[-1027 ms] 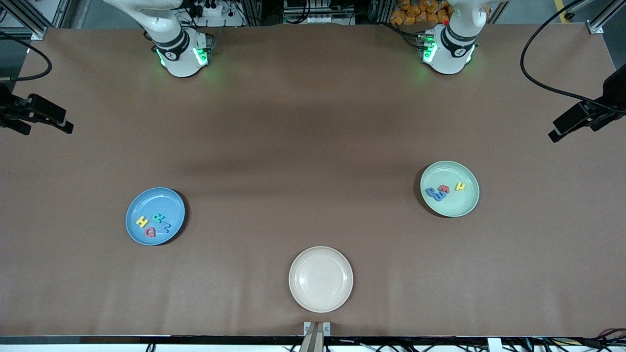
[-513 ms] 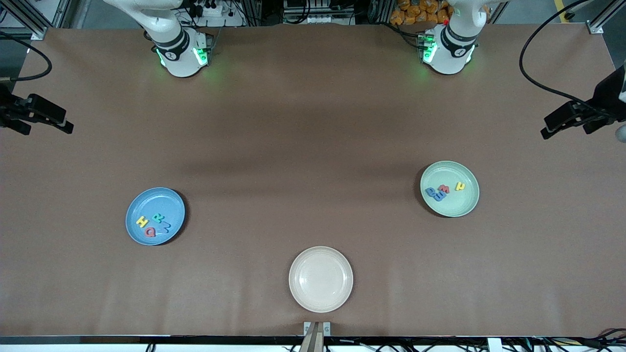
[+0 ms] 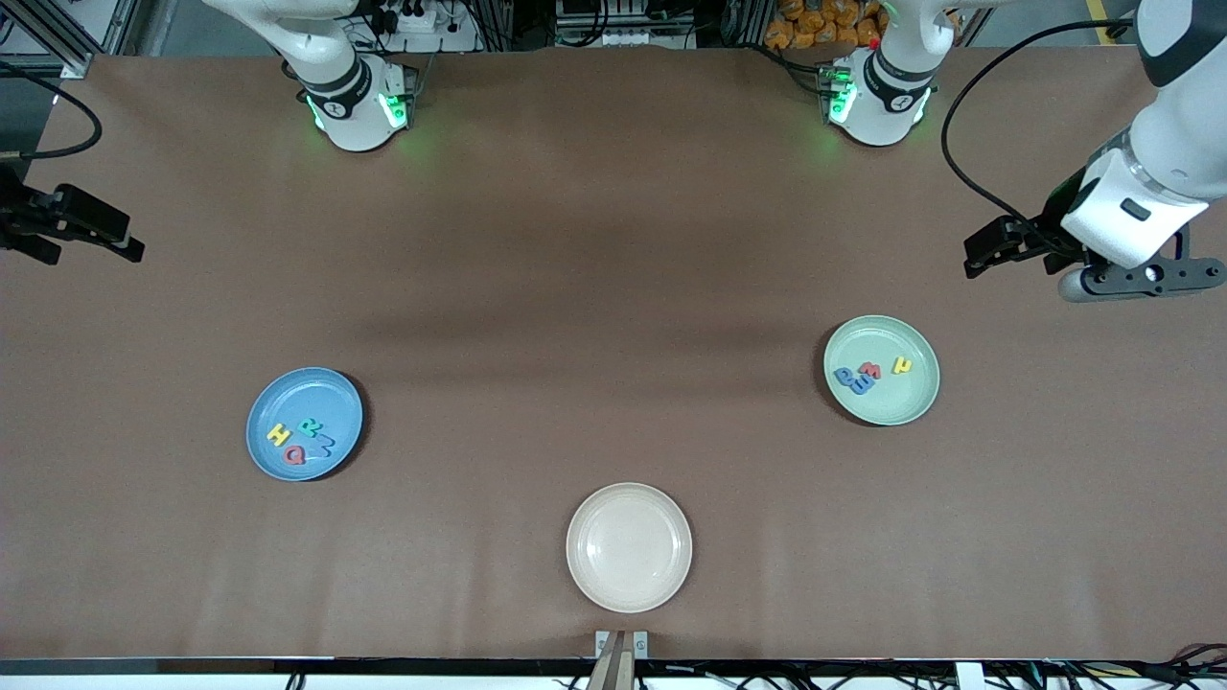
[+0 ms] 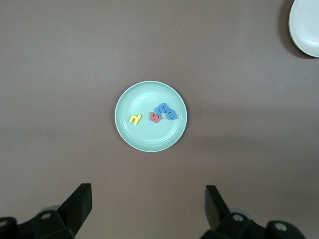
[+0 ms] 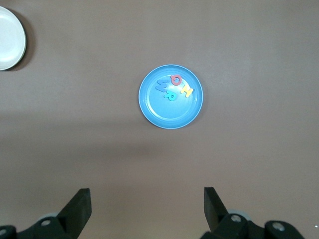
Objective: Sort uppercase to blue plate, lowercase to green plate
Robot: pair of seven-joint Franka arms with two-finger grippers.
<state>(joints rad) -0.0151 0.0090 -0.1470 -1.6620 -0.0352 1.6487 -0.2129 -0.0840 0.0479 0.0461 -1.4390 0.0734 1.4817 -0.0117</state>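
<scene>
The cream plate (image 3: 629, 547) serves as the landmark; it lies nearest the front camera, at mid-table, and holds nothing.

Blue plate (image 3: 305, 424): farther from the camera than the cream plate, toward the right arm's end of the table. It holds all four capitals, grouped close together: yellow H (image 3: 278, 435), red Q (image 3: 295, 455), teal-green R (image 3: 312, 427) and blue W (image 3: 324, 445).

Green plate (image 3: 881, 370): farther again than the cream plate, toward the left arm's end. It holds the four lowercase letters: blue a (image 3: 845, 377), blue m-like letter (image 3: 861, 385) and red-pink m-like letter (image 3: 870, 370) bunched together, touching or overlapping, with the yellow h-like letter (image 3: 902, 365) just apart from them.

No letter lies on the bare table (image 3: 594, 287).

Left gripper (image 4: 148, 201): up in the air over the table's left-arm end, well away from the cream plate, fingers spread wide with nothing between them.

Right gripper (image 5: 147, 201): up in the air at the right arm's end, fingers likewise wide apart and empty; its wrist view looks down on the blue plate.
</scene>
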